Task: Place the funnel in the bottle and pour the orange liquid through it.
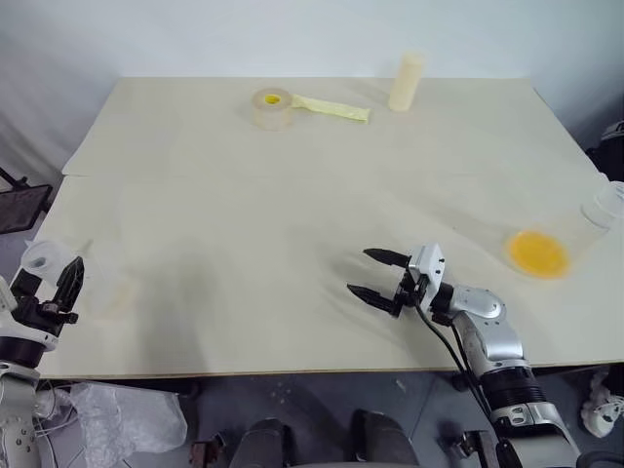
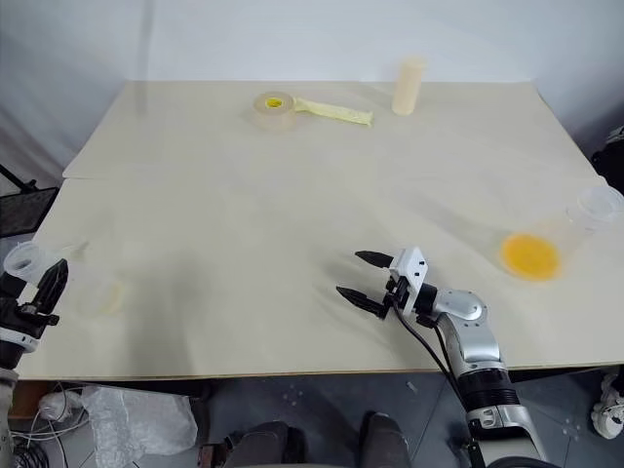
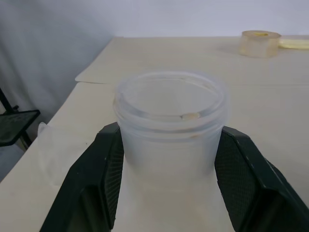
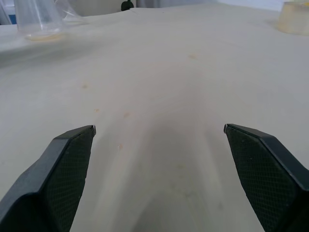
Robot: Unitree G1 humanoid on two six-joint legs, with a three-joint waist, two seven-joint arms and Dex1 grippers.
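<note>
one clear bottle [image 3: 171,125], wide-mouthed

Pale table [image 1: 292,195]; tape roll [image 1: 272,107]; cream cylinder [image 1: 407,82]

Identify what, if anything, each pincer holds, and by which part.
Left pincer grips the bottle by its sides, below the rim. Right pincer is open, holding nothing.
</note>
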